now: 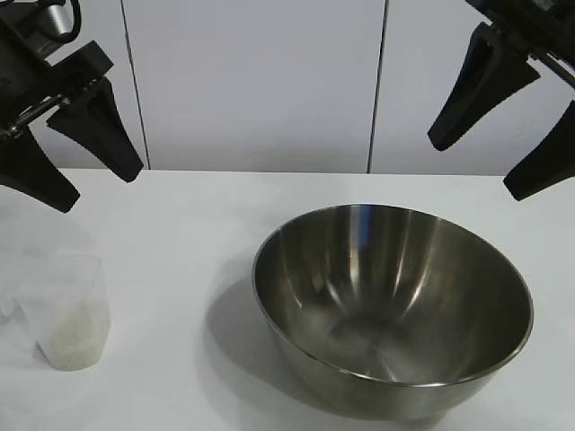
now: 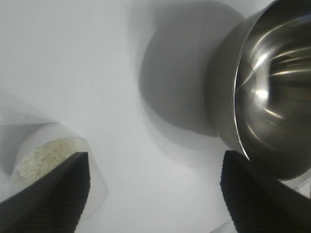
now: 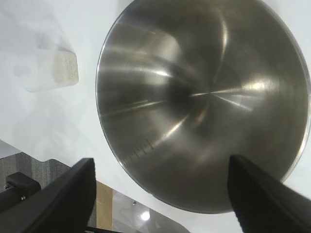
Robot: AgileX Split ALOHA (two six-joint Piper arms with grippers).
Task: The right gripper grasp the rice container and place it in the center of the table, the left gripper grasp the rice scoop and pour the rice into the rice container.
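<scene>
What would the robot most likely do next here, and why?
Probably the left gripper lowers toward the rice scoop. The rice container already sits empty, about mid-table, while the rice is still in the scoop. Both grippers are open and above the table, holding nothing; the right gripper hangs over the container.

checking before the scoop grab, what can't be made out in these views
- Rice scoop: its tab handle cannot be made out in the exterior view; a left gripper finger covers part of it in the left wrist view.
- Rice container: it is partly cut off at the left wrist view's right edge.
- Right gripper: one finger is cut off at the exterior view's right edge.
</scene>
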